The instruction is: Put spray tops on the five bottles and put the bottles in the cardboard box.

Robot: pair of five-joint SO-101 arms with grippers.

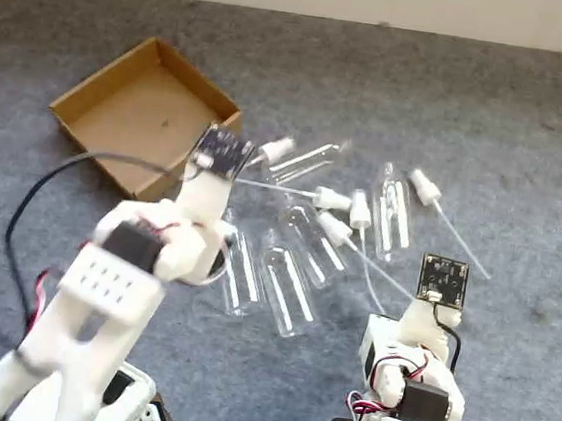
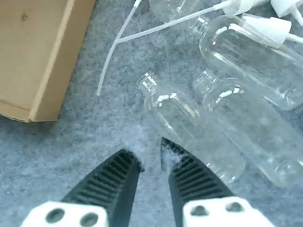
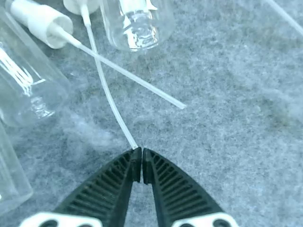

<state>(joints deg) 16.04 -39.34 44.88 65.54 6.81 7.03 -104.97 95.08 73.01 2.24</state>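
- The left pincer [image 2: 150,158] hung low over the grey carpet [image 2: 71,142]. Its ribbed black fingers were parted by a narrow gap, with nothing between them.
- An uncapped bottle [image 2: 189,123] lay just ahead of that pincer, its side close against one fingertip and its open neck pointing away. Whether they touched could not be told.
- A second bottle [image 2: 251,127] lay alongside it on the far side from the pincer. A third bottle [image 2: 246,56] lay farther ahead.
- The cardboard box [image 2: 33,56] sat ahead of the left pincer on its other side, well apart from the tips.
- A loose tube [image 2: 113,52] lay on the carpet between the box and the uncapped bottle.
- The right pincer [image 3: 142,161] was closed to a thin slit.
- The end of a curved dip tube [image 3: 109,94] met its tips. Whether it was pinched could not be told.
- That tube ran ahead to a white spray top [image 3: 80,4].
- A second spray top [image 3: 40,21] lay beside it, and its straight tube crossed the curved one ahead of the tips.
- A clear bottle [image 3: 137,19] lay farther ahead, its base towards the right pincer.
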